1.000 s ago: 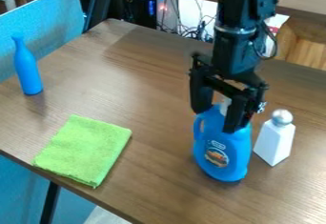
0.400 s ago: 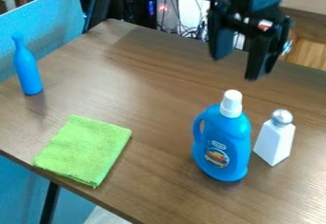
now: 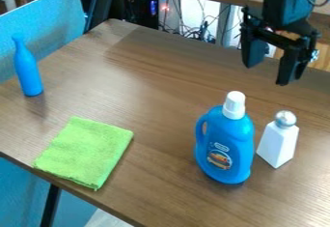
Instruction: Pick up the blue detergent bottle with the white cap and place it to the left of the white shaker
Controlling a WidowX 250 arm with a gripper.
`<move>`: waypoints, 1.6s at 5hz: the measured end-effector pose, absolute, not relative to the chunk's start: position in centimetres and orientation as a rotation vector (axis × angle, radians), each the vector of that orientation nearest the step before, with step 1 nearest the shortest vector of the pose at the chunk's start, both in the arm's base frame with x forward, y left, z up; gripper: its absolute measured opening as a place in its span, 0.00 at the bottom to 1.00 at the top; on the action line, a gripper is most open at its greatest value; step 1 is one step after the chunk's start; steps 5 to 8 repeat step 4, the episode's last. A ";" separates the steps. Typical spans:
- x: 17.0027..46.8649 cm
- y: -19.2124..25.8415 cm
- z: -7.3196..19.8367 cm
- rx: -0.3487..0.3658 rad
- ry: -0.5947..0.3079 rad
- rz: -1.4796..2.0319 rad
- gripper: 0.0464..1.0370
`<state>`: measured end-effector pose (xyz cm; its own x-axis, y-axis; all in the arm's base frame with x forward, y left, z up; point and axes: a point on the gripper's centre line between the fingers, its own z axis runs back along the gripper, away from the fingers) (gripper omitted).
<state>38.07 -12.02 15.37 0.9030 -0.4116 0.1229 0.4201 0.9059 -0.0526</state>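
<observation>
The black gripper [image 3: 266,75] hangs at the upper right, above the far part of the table, open with nothing between its fingers. Nearest below it are a blue detergent bottle [image 3: 225,146] with a white cap and a side handle, and a white bottle [image 3: 278,141] with a silver top. Both stand upright, the white one just right of the blue one, and the gripper touches neither. A folded green cloth [image 3: 85,151] lies flat at the lower left. At the far left stands a slim blue bottle [image 3: 27,67], upright near the table's edge.
The brown wooden table [image 3: 158,105] has its left edge running down toward the bottom. A blue chair back [image 3: 48,28] rises beside that edge at the upper left. Behind the table's far edge are cables [image 3: 188,26], a dark computer case [image 3: 140,7] and another wooden surface.
From around the detergent bottle's cap, the gripper has moved up and away, then farther right. The bottle stands in the same place, released.
</observation>
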 end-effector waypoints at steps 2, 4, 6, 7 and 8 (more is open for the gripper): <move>39.6 -12.6 12.3 -0.048 -0.039 -0.347 0.97; 39.0 -14.5 10.8 -0.029 -0.032 -0.320 0.97; 39.0 -14.5 10.8 -0.029 -0.032 -0.320 0.97; 39.0 -14.5 10.8 -0.029 -0.032 -0.320 0.97; 39.0 -14.5 10.8 -0.029 -0.032 -0.320 0.97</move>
